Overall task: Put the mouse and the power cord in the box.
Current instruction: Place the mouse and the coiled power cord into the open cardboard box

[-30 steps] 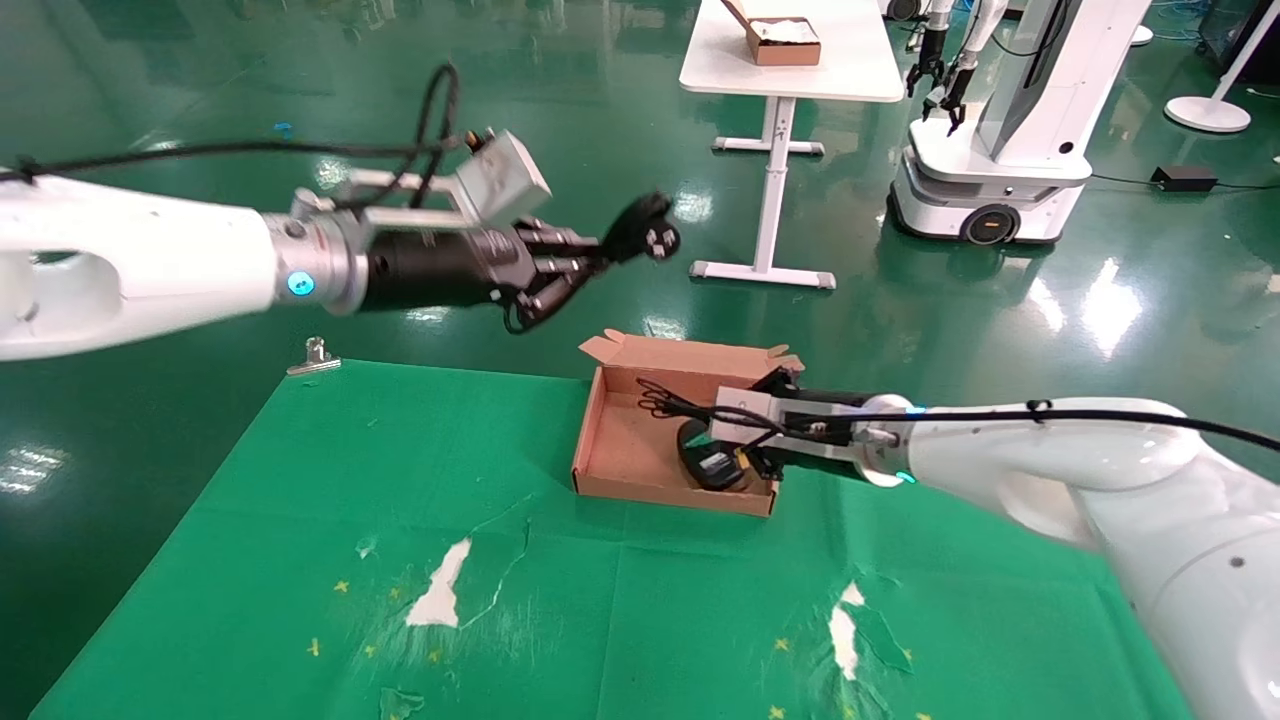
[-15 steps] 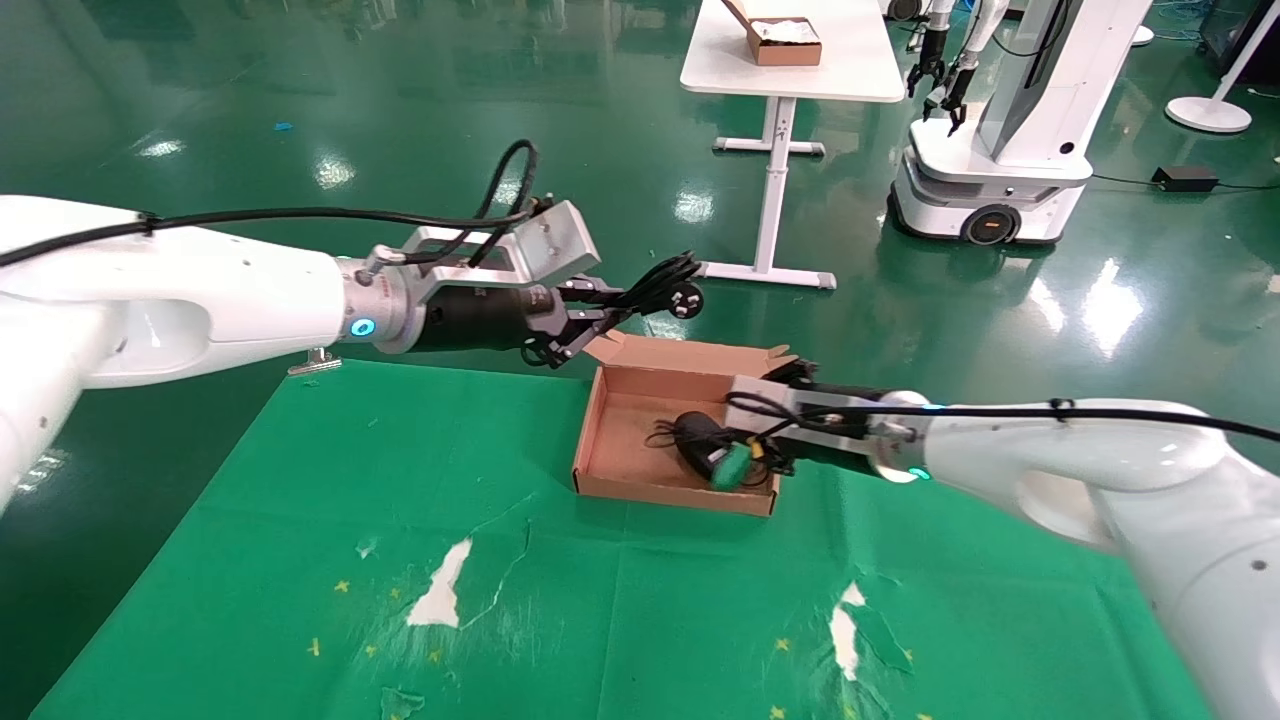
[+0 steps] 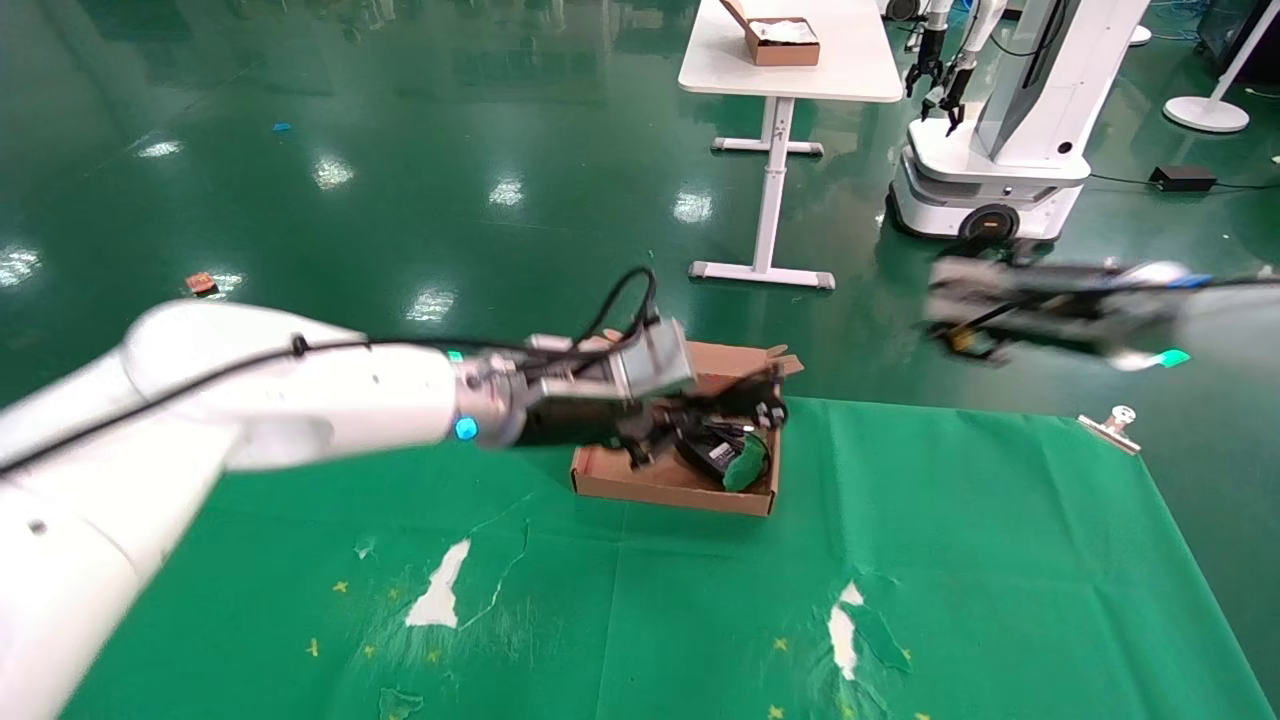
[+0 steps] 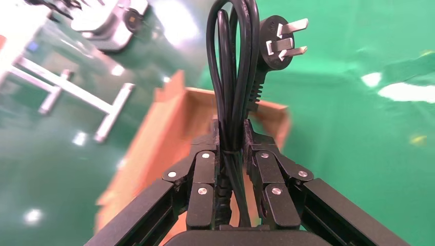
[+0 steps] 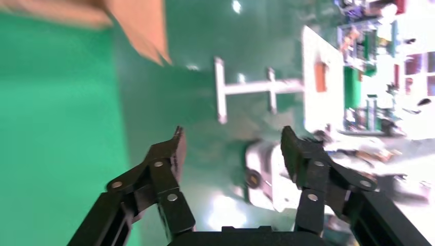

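Left pincer [image 4: 232, 148] lower, prongs wrist-view only.

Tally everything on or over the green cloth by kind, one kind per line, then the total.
Cardboard box: 1
Mouse, in the box: 1
Power cord, gripped by the left tool: 1
Metal clips, on the cloth's edge: 2
Total: 5

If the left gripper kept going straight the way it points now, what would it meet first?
Probably the box: the left gripper, shut on the power cord, points toward its right side, where the mouse lies. Depth is unclear.
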Tool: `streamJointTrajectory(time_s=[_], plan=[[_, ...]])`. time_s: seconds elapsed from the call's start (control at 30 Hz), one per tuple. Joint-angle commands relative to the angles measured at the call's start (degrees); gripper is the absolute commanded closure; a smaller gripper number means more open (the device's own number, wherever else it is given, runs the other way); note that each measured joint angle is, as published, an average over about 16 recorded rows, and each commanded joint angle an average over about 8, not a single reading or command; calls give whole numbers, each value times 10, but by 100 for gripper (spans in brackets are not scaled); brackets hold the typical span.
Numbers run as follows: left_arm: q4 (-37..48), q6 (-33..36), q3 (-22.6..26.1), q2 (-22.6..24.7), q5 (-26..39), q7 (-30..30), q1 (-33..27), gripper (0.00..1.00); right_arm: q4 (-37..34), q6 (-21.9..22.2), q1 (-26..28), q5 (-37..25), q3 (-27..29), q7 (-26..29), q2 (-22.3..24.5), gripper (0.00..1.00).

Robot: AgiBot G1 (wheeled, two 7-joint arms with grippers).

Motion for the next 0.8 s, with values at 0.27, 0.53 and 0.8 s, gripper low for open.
streamJointTrajectory(time_s=[0.27,0.53,0.8], plan=[[-42,-70,74,0,-35,-82,35,100,-14,-29,42,-14,-9,-14,30,0],[-54,-152,142,1,-51,-146,42,100,-22,-31,46,-14,-9,-18,28,0],[-62,-215,196,2,-65,-198,38,40,-26,-32,48,-14,-9,-21,28,0]])
